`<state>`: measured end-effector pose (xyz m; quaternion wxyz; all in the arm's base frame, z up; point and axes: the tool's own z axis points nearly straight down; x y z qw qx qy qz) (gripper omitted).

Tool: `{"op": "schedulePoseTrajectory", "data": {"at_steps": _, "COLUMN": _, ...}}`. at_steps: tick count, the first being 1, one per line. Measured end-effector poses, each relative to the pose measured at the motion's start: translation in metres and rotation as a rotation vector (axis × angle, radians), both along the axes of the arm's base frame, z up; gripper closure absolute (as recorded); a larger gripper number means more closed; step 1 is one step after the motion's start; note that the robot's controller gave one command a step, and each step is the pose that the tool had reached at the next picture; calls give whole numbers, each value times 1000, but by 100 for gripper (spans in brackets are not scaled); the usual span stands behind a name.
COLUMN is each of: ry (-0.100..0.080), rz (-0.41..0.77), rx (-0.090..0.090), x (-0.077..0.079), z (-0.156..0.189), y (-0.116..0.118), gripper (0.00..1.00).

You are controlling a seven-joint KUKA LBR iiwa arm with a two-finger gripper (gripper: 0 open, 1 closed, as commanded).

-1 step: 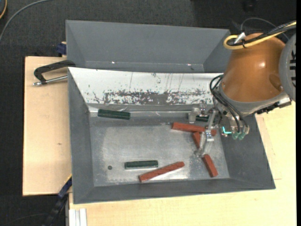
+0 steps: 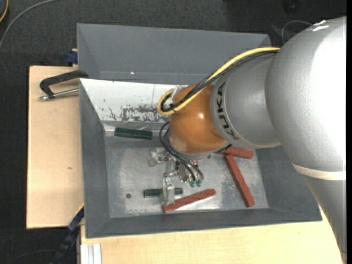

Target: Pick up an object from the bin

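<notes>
Big grey arm (image 2: 308,92) looms on top, gripper (image 2: 170,188) down low near the bin's front wall (image 2: 192,221). Small dark green block (image 2: 152,192) sits just left of it, red stick (image 2: 192,198) just right. Can't tell if it's spread or clamped. Looks like grab time: squeeze, then lift straight up. Open floor to its left.

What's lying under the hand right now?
Beneath the hand lie a small dark green block and a reddish-brown stick, each poking out sideways. The hand hides whether they touch.
</notes>
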<state>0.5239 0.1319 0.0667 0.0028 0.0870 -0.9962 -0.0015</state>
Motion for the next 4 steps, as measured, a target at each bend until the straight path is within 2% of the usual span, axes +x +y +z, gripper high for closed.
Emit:
{"op": "schedulePoseTrajectory", "data": {"at_steps": 1, "ry": -6, "rz": -18, "rx": -1, "x": -31, "z": 5, "y": -4, "gripper": 0}}
{"op": "schedulePoseTrajectory", "data": {"at_steps": 2, "ry": -13, "rz": 35, "rx": 0, "x": -31, "z": 5, "y": 13, "gripper": 0}}
{"op": "schedulePoseTrajectory", "data": {"at_steps": 3, "ry": -9, "rz": -613, "rx": -2, "x": -16, "z": 4, "y": -36, "gripper": 0}}
{"op": "schedulePoseTrajectory", "data": {"at_steps": 4, "ry": -3, "rz": -642, "rx": -2, "x": -30, "z": 4, "y": -3, "gripper": 0}}
